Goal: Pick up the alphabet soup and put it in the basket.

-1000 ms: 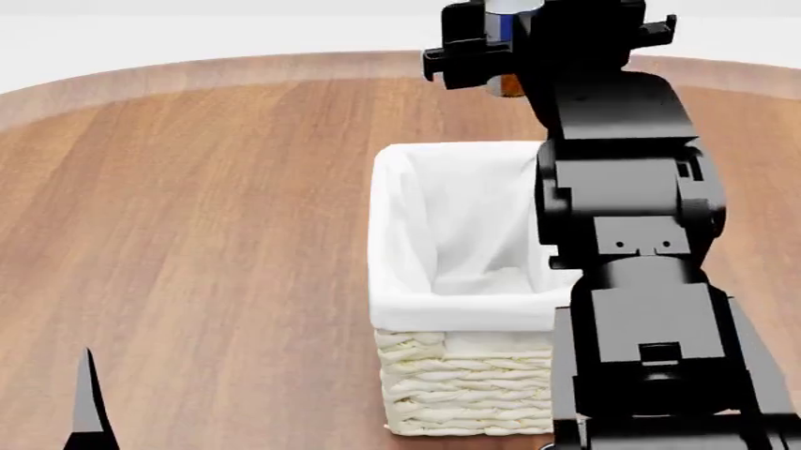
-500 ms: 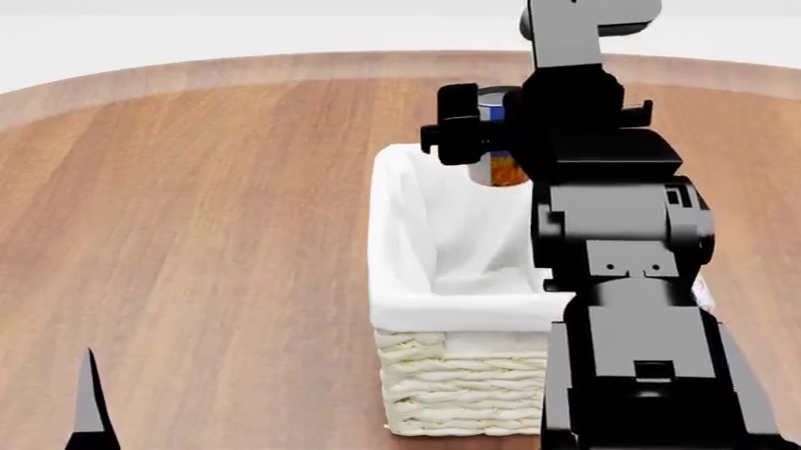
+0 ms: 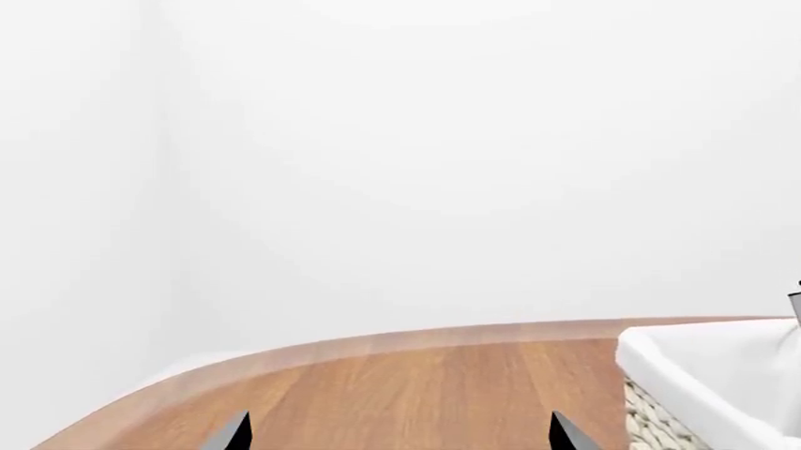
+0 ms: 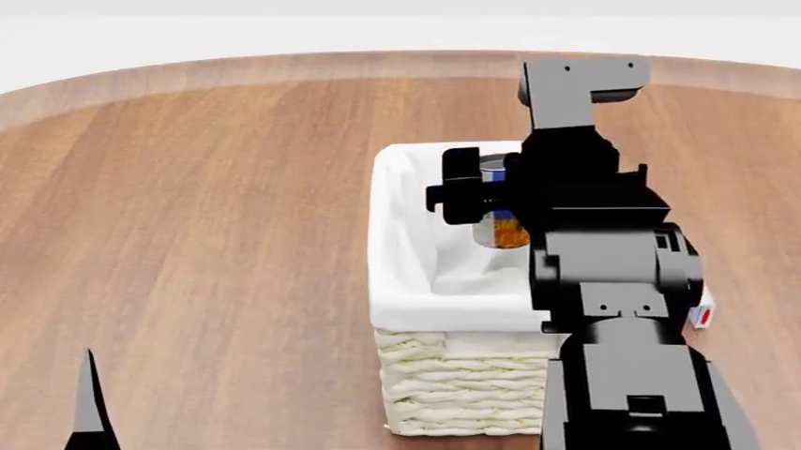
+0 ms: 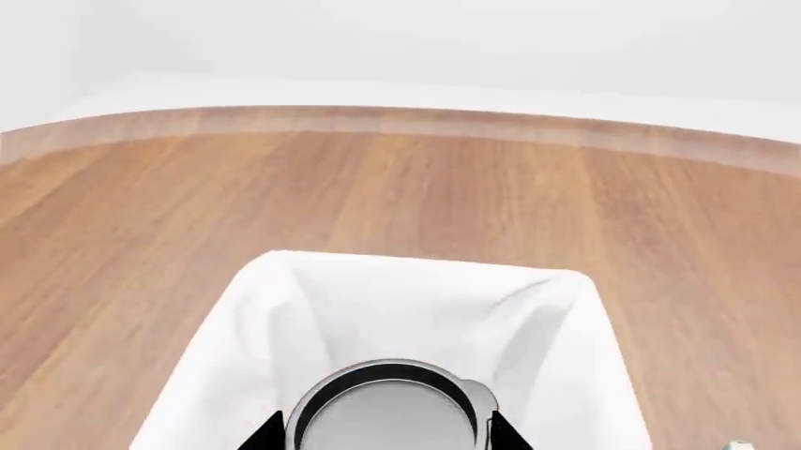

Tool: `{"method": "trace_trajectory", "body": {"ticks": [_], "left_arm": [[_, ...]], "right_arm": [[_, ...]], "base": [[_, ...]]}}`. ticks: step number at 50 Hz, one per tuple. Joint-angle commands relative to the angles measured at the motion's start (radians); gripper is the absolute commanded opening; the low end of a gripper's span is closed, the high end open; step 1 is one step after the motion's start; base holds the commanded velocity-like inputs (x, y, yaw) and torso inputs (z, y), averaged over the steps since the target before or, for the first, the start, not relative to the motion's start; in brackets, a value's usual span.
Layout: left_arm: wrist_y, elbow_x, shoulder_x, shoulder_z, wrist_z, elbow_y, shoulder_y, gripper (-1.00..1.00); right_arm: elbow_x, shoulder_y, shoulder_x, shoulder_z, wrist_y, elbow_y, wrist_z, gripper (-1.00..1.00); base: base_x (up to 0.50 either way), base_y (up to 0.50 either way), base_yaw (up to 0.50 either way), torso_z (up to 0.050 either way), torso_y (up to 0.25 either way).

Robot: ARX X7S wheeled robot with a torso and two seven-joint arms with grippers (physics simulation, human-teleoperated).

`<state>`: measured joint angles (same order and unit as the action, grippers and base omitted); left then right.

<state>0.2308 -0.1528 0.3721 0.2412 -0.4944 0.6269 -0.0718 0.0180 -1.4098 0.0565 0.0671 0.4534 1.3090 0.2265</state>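
Holding the alphabet soup clamped between its fingers, the right gripper sits over the basket, can upright and partly below the liner rim. Left gripper: only two finger tips visible, spread apart, nothing between them, above the table.

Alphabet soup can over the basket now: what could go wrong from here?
1. The alphabet soup hangs in the right gripper over the far part of the basket, near the liner's back rim; released here it might clip that rim or land tilted.
2. The right wrist view shows only the can's top, so depth inside is hard to judge; a high drop could tip the can.
3. The arm hides the basket's right wall in the head view; contact there would go unseen.
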Motion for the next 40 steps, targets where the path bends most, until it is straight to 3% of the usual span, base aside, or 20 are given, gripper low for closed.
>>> {"method": "trace_trajectory", "body": {"ticks": [1, 40], "left_arm": [[-0.001, 0.0, 0.003, 0.002, -0.004, 0.002, -0.002, 1.0], [-0.005, -0.005, 0.008, 0.011, -0.012, -0.013, 0.005, 1.0]], "right_arm": [[-0.019, 0.022, -0.001, 0.003, -0.004, 0.0, 0.017, -1.0], [-0.015, 0.088, 0.0, -0.025, -0.033, 0.0, 0.012, -1.0]], "base": [[0.0, 0.0, 0.0, 0.0, 0.0], [0.0, 0.0, 0.0, 0.0, 0.001]]}}
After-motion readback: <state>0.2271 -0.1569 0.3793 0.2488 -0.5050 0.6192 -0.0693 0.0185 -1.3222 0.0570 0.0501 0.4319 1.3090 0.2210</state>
